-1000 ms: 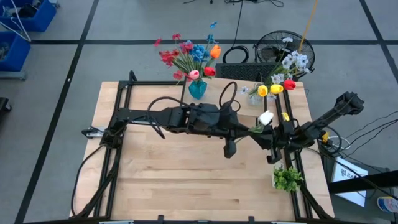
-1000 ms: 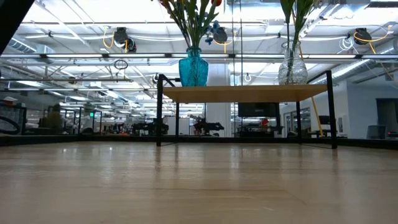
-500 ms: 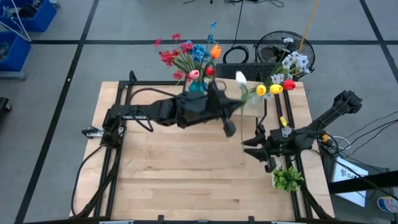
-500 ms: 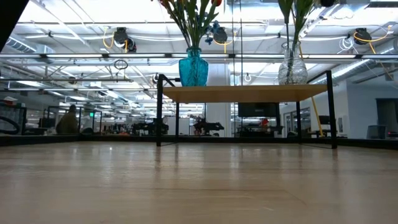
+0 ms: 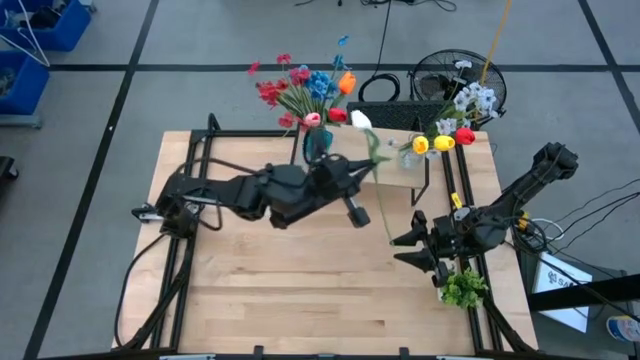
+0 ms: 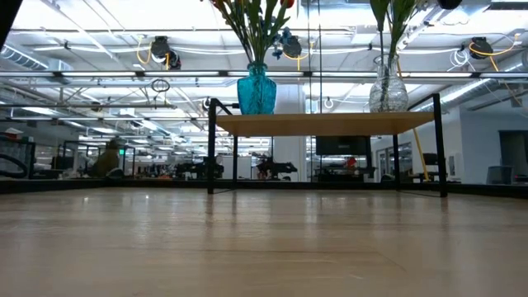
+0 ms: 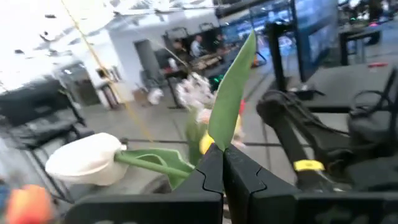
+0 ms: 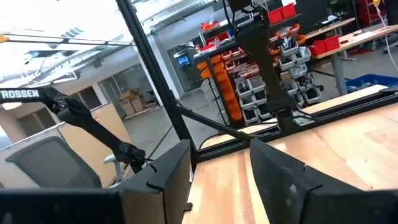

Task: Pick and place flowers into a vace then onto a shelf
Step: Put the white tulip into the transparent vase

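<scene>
**Holding a white flower near the shelf**

Looking straight down in the high view, the left hand (image 5: 366, 168) sits above the tabletop (image 5: 260, 290) beside the shelf (image 5: 400, 150), clamped on the green stem of a white flower (image 5: 361, 121) whose blossom lies between the blue vase (image 5: 316, 143) and the clear vase (image 5: 408, 155). The right hand (image 5: 402, 247) waits near the tabletop's right edge, just beside a leafy green clump (image 5: 462, 288), its fingers spread and empty.

In the low view, the shelf (image 6: 326, 124) stands at the far side of the tabletop (image 6: 264, 247), carrying the blue vase (image 6: 256, 91) and the clear vase (image 6: 388, 92), both with stems rising out of them.

In the left wrist view, the fingers (image 7: 210, 171) are pressed together on the stem, the white flower (image 7: 84, 162) out to one side.

In the right wrist view, the fingers (image 8: 171, 171) stand apart with nothing between them.
</scene>
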`<state>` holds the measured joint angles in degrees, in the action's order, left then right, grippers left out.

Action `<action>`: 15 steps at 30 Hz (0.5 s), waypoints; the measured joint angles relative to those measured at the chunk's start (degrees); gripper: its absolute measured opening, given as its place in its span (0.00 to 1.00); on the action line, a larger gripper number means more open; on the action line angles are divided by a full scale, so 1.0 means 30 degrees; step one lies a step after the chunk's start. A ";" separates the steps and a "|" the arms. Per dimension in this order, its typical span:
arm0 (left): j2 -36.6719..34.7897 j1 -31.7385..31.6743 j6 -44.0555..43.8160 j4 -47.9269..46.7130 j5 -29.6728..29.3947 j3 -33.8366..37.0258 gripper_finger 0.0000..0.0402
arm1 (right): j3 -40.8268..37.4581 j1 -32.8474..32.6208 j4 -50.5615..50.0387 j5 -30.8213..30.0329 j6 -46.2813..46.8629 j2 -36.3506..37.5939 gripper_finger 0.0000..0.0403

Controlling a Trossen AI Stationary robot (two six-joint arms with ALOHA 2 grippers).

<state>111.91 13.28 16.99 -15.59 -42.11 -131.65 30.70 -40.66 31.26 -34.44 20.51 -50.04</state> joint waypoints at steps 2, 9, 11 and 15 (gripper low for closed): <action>-0.0083 -0.0016 0.0864 0.0525 -0.0630 -0.0002 0.00 | 0.0000 0.0007 -0.0100 0.0000 0.0014 -0.0007 0.40; 0.0526 -0.0762 0.8209 0.3159 -0.1569 -0.0017 0.00 | 0.0000 0.0015 -0.0104 -0.0007 -0.0050 -0.0007 0.40; 0.1015 -0.0935 1.1367 0.3372 -0.1666 -0.0010 0.00 | 0.0000 0.0015 -0.0096 -0.0007 -0.0047 -0.0007 0.40; 0.1926 -0.1393 1.6942 0.4564 -0.2099 0.0034 0.00 | 0.0000 0.0015 -0.0108 -0.0007 -0.0052 -0.0007 0.40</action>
<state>117.69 9.10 67.82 -1.90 -48.41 -131.55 30.70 -40.62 30.94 -34.46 20.36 -50.06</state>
